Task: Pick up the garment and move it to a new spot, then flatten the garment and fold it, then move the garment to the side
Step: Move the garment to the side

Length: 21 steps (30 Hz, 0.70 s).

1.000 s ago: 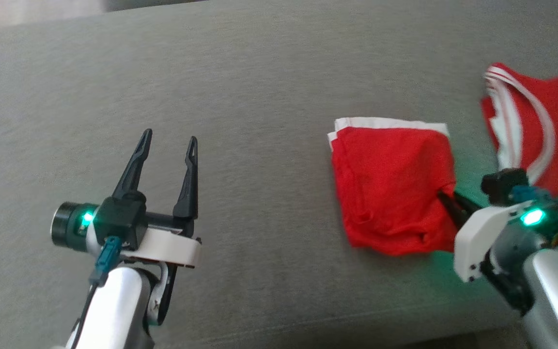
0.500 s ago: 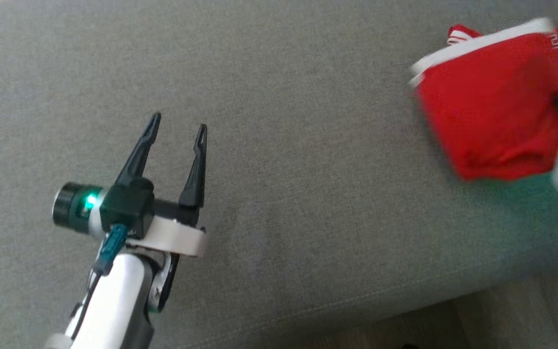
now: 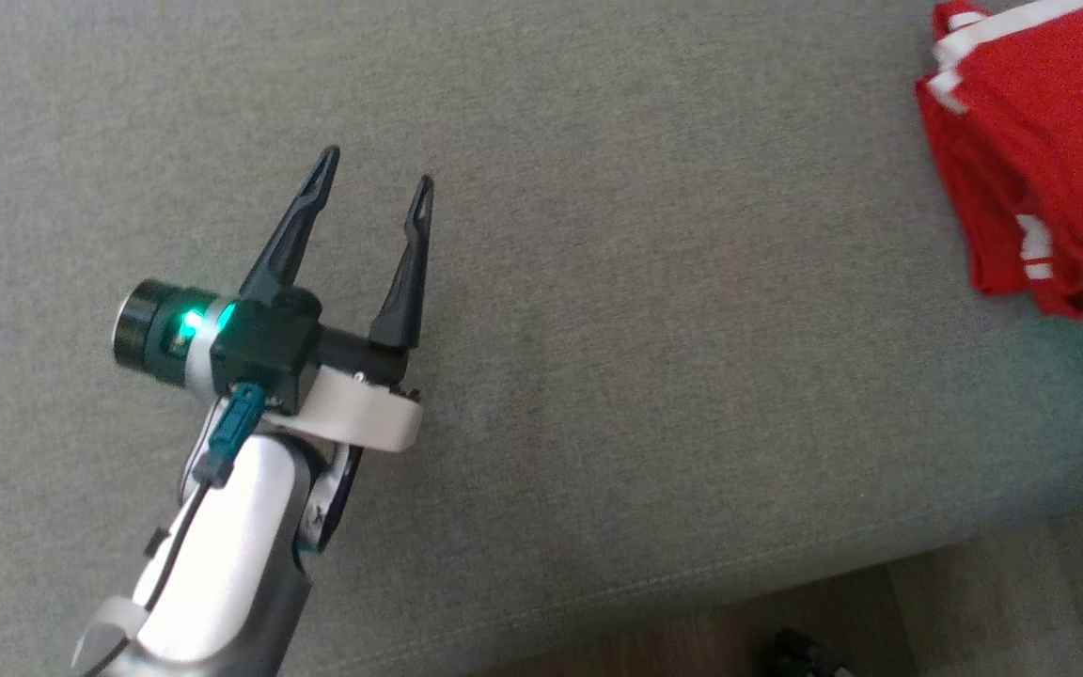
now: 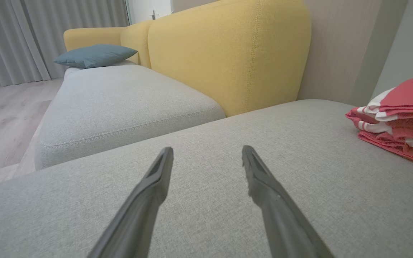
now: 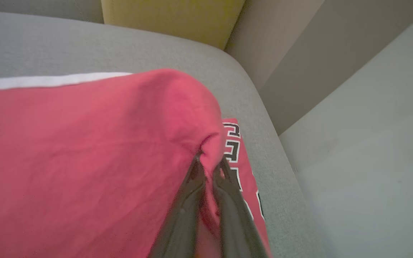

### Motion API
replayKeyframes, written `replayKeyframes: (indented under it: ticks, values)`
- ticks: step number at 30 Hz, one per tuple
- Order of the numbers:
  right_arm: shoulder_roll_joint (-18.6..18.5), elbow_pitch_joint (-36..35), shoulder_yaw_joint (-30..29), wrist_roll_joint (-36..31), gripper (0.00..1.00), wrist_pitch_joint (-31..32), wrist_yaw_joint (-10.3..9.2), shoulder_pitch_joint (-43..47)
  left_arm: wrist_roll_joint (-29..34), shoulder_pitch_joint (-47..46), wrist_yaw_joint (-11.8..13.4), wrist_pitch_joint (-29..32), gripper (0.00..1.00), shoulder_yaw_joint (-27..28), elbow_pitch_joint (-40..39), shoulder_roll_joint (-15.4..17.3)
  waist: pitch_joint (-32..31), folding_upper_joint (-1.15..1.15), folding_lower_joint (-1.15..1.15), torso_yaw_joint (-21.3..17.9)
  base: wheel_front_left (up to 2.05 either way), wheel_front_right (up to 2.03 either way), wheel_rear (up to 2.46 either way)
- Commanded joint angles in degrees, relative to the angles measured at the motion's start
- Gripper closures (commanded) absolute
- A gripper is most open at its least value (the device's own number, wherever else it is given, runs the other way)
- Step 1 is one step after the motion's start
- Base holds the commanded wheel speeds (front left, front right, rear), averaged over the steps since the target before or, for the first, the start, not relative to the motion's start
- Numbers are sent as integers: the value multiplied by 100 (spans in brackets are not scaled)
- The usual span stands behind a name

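The folded garment [image 3: 1040, 160] lies at the sofa seat's [image 3: 645, 329] far right, over another garment [image 5: 244, 168] — the left gripper [image 3: 377, 165] sits well apart, leftward.

Our left gripper [image 3: 377, 166] hangs with its two dark fingers spread wide, its pale forearm [image 3: 222, 545] rising from the lower left, while our right gripper [image 5: 209, 162] pinches a fold of the red garment [image 5: 84, 150].
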Motion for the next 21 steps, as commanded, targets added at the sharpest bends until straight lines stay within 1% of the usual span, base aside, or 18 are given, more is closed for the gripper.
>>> replayKeyframes:
  ticks: [1, 6, 9, 10, 11, 12, 13, 14, 16, 18, 21]
  values:
    - [-177, 18, -121, -74, 100, -29, -5, -65, 75, -252, -42, -32, 0, 106, -170, 32, 122, 0, -1, 67, 0, 0, 0]
    - [-94, 362, -460, -227, 100, -23, -5, -144, 63, -392, -56, -64, 0, 77, -130, -7, 285, 0, -1, 119, 0, 0, 0]
    - [-10, 531, -764, -303, 100, 32, -5, -150, 47, -441, -62, -78, 0, 66, -102, -25, 354, 0, -1, 139, 0, 0, 0]
    - [40, 524, -877, -314, 96, -26, -5, -147, 44, -452, -66, -82, 0, 60, -90, -28, 364, 0, -1, 145, 0, 0, 0]
    - [107, 510, -988, -320, 70, -73, -5, -128, 40, -460, -69, -86, 0, 57, -78, -29, 369, 0, -1, 149, 0, 0, 0]
    - [199, 508, -1120, -310, 15, -62, -5, -90, 32, -463, -73, -89, 0, 57, -64, -27, 363, 0, -1, 153, 0, 0, 0]
    - [274, 474, -1240, -334, 0, -74, -5, -39, 22, -461, -76, -92, 0, 58, -46, -27, 344, 0, -1, 158, 0, 0, 0]
    - [426, 334, -1456, -400, 0, -153, -5, 109, -3, -438, -72, -97, 0, 65, -9, -32, 270, 0, -1, 169, 0, 0, 0]
    - [571, 163, -1804, -487, 0, -235, -5, 313, -31, -393, -64, -100, 0, 73, 31, -40, 157, 0, -1, 192, 0, 0, 0]
    - [751, -166, -2131, -593, 0, -429, -5, 570, -57, -330, -45, -102, 0, 83, 49, -52, 14, 0, -1, 231, 0, 0, 0]
    - [1118, -915, -2297, -636, 0, -832, -5, 1031, -99, -163, 24, -103, 0, 143, 42, -48, -236, 0, -1, 269, 0, 0, 0]
